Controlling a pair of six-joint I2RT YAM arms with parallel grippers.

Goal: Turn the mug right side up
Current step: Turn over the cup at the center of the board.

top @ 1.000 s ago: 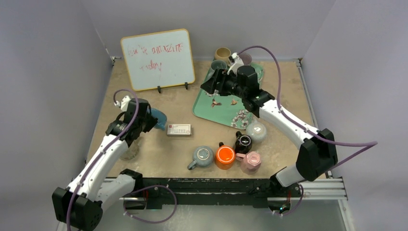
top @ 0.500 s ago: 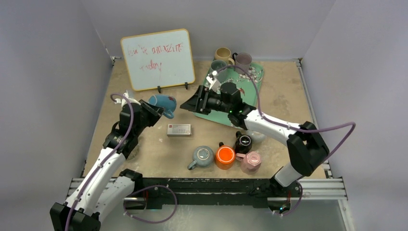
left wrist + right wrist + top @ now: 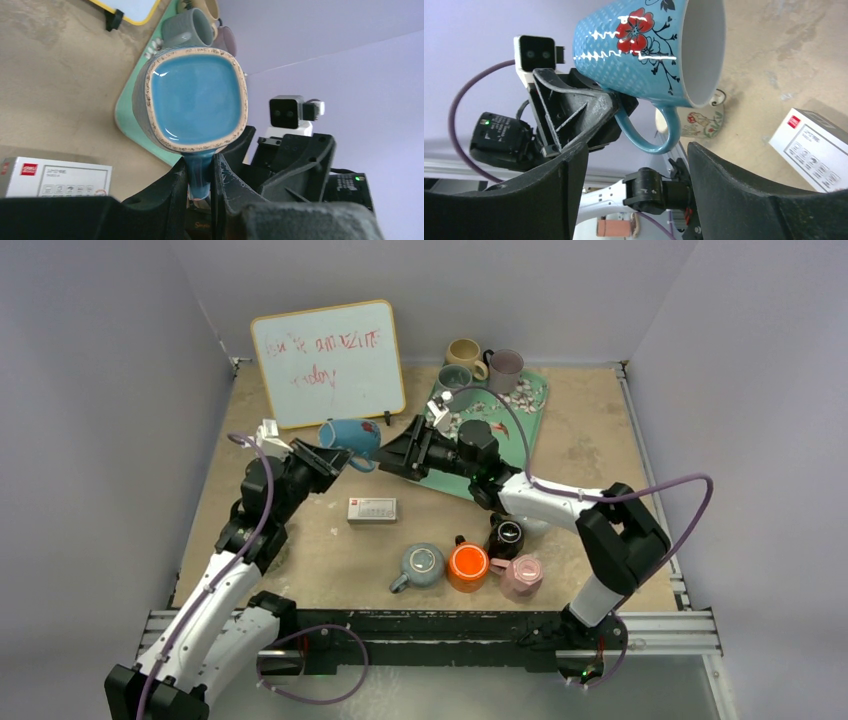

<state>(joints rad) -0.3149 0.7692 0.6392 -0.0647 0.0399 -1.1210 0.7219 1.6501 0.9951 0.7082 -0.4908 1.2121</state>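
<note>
The mug point(image 3: 352, 435) is blue with a red flower point(image 3: 644, 50) and hangs in the air on its side, in front of the whiteboard. My left gripper point(image 3: 325, 455) is shut on its handle point(image 3: 200, 175). In the left wrist view the mug's glazed base point(image 3: 195, 102) faces the camera above the left gripper point(image 3: 200, 187). My right gripper point(image 3: 395, 455) faces the mug from the right and stands open. In the right wrist view, the handle loop point(image 3: 659, 132) hangs just beyond the tips of the right gripper point(image 3: 636, 155), with nothing between the jaws.
A whiteboard point(image 3: 328, 362) stands at the back left. A green tray point(image 3: 525, 415) lies at the back right, with three mugs point(image 3: 463, 352) at its far end. A small box point(image 3: 371, 509) lies mid-table. Several mugs point(image 3: 467, 563) are grouped near the front edge.
My left arm has lifted the mug off the left side and carried it up toward the middle. My right arm has swung left from the tray to face it.
</note>
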